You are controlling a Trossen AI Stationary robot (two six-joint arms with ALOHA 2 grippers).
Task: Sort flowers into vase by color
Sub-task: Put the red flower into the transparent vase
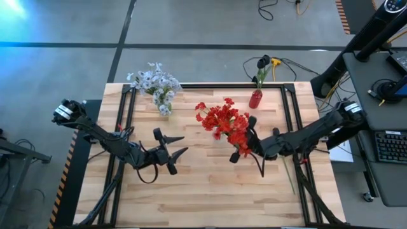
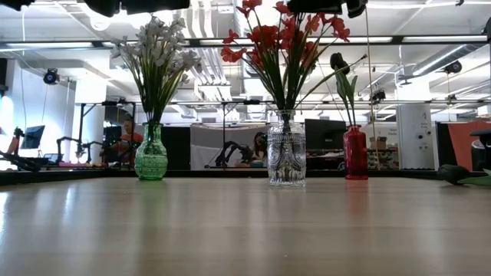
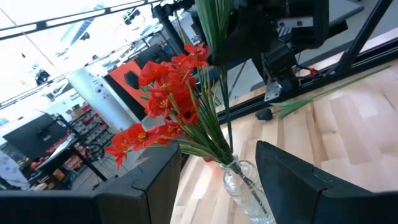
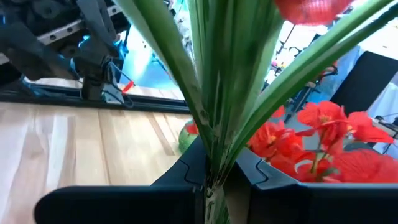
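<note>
A pale wooden table (image 1: 210,191) in a black frame stands on a grey concrete floor (image 1: 191,25), with a desk (image 1: 381,127) holding a keyboard (image 1: 388,147) at its right and yellow and black cables (image 1: 280,63) beyond its far edge.

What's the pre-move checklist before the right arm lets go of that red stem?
1. Right gripper shut on the red flowers stems: ok, fingers pinch the green bundle.
2. Stems seated in the clear vase: ok in the low view, red sprays stand upright in it.
3. Colours match: ok, white flowers sit in the green vase, a dark flower in the red vase.
4. Left gripper open and apart from the vases: ok.
5. Remaining work: not ok, one dark flower lies on the table near the right edge.
6. Clear vase stable on release: cannot tell.
</note>
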